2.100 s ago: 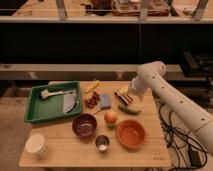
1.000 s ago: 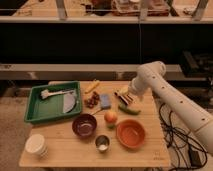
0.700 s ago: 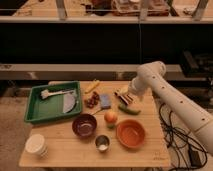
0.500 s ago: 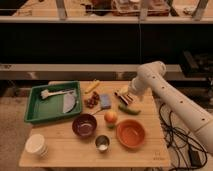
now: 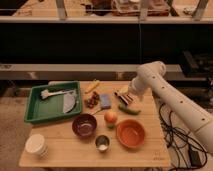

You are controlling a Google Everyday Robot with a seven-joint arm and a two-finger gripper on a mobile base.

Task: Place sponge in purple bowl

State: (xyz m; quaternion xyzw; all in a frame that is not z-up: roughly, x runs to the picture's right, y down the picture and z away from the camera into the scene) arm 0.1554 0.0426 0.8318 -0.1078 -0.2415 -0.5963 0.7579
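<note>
Nothing has moved; hand (image 5: 125,96) hovers right of sponge (image 5: 105,101).

We see nothing that has moved since the earlier pictures. Our gripper (image 5: 125,96) hangs where it hung before, over the back right of the table (image 5: 65,150), near the sponge (image 5: 105,100), well away from the purple bowl (image 5: 84,124).

table (image 5: 65,154) light wood | back left: green tray (image 5: 52,118) | middle: grape cluster (image 5: 92,101), sponge (image 5: 105,101), orange fruit (image 5: 111,117), green vegetable (image 5: 129,109) | front: white cup (image 5: 37,145), purple bowl (image 5: 84,125), metal cup (image 5: 102,143), orange bowl (image 5: 131,133) | pincer (image 5: 125,97) low over back right, just behind vegetable
</note>
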